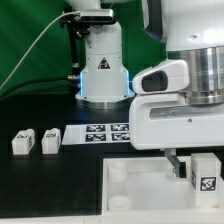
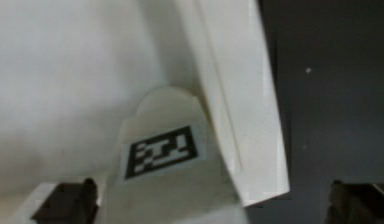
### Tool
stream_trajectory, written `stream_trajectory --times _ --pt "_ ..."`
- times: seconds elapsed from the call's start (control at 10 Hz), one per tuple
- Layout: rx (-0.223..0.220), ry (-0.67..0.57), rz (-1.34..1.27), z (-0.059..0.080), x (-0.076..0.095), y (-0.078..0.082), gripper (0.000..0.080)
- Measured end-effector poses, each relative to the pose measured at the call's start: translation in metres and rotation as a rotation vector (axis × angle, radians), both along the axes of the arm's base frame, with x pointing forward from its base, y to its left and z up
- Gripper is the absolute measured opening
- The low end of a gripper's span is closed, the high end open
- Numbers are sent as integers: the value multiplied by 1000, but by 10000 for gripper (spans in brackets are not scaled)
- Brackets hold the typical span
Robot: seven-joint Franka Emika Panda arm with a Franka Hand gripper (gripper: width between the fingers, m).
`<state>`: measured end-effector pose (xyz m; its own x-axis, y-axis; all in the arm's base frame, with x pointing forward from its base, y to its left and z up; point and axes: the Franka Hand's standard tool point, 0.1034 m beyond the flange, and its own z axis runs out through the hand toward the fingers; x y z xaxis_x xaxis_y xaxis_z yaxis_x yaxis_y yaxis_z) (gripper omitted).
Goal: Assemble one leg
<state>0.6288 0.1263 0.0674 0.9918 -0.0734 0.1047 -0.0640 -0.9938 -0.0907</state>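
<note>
One leg point(image 1: 205, 176), a small white block with a black-and-white tag, stands upright at the right end of the large white tabletop point(image 1: 130, 190). My gripper point(image 1: 190, 165) hangs right over it with one dark finger point(image 1: 172, 160) just to its left. In the wrist view the leg point(image 2: 166, 150) lies between my two dark fingertips point(image 2: 64, 202), nearer one of them, with a clear gap to the other. My gripper point(image 2: 210, 205) is open. The tabletop's raised rim point(image 2: 233, 80) runs beside the leg.
Two more legs point(image 1: 22, 143) point(image 1: 50, 140) lie on the black table at the exterior view's left. The marker board point(image 1: 105, 131) lies flat in front of the robot base point(image 1: 103, 70). A green backdrop stands behind.
</note>
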Motion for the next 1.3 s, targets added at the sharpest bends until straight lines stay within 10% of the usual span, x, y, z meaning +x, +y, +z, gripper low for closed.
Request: stream_trajectory --times 0.3,0.5,1.3 --pt "9 5 -56 -1 0 -1 526" --pt "24 24 -265 -2 0 -9 298" --pt "247 190 -1373 -4 -3 -14 298"
